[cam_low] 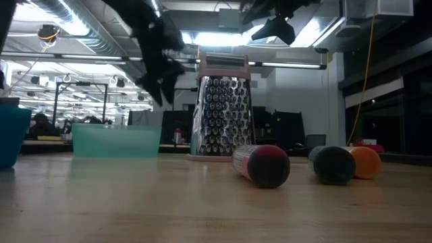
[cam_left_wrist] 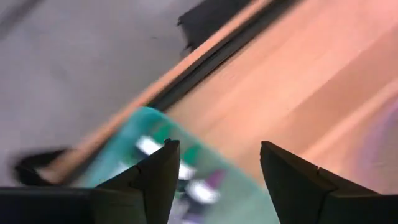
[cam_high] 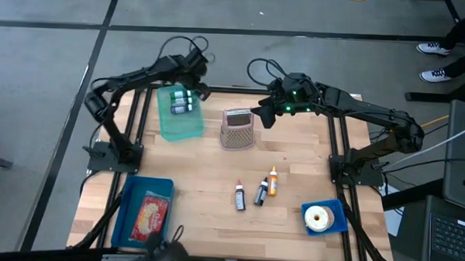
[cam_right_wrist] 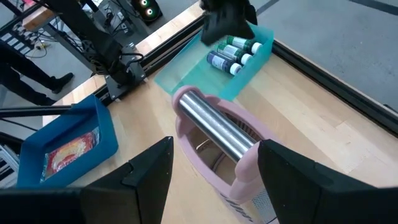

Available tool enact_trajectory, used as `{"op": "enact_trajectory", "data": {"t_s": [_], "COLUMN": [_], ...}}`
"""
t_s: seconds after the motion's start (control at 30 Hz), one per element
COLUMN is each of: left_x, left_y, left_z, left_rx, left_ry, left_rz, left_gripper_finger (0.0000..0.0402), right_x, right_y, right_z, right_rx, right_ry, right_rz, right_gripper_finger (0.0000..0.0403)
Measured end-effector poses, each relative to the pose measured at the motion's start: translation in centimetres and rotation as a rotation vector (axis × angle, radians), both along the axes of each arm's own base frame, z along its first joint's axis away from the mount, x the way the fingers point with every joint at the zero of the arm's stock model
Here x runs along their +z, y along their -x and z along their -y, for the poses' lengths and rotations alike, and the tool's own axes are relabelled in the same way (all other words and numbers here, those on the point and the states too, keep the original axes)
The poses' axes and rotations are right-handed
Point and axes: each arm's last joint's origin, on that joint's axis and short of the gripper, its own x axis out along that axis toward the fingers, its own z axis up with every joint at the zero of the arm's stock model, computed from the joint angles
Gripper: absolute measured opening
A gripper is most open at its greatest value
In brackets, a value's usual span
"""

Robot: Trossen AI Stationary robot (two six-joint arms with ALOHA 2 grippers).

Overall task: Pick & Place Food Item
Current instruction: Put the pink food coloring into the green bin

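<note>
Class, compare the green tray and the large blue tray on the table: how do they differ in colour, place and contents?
The green tray is pale green; the large blue tray is bright blue. The green tray sits at the far left of the table, under the left gripper; the blue tray lies at the near left corner. The green tray holds small bottles; the blue tray holds a red snack packet. Both are shallow and rectangular.

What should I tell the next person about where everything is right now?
Left gripper: open, empty, over the far end of the green tray.
Right gripper: open, empty, above the grater.
Done: three small bottles lie in the green tray.
Left: three bottles lie loose on the table. The donut sits in its small blue tray, and a packet lies in the big blue tray.
</note>
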Motion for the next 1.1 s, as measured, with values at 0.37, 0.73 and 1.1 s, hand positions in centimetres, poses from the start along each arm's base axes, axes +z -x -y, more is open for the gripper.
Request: {"op": "enact_trajectory", "data": {"t_s": [0.37, 0.73, 1.1], "left_x": [5.6, 3.5, -1.9], "left_y": [-2.2, -6.9, -10.5], "left_z": [10.0, 22.2, 30.7], "left_rx": [0.252, 0.47, 0.61], "left_ry": [0.13, 0.208, 0.339], "left_rz": [0.353, 0.448, 0.503], "left_gripper_finger": [0.0203, 0.0205, 0.0205], "right_x": [0.0, 0.0, 3.7], "right_y": [0.0, 0.0, 4.3], "right_z": [-0.2, -0.5, -1.8], "right_rx": [0.117, 0.286, 0.326], "right_ry": [0.069, 0.093, 0.18], "right_rz": [-0.009, 0.002, 0.117], "right_gripper_finger": [0.0232, 0.0231, 0.0232]}}
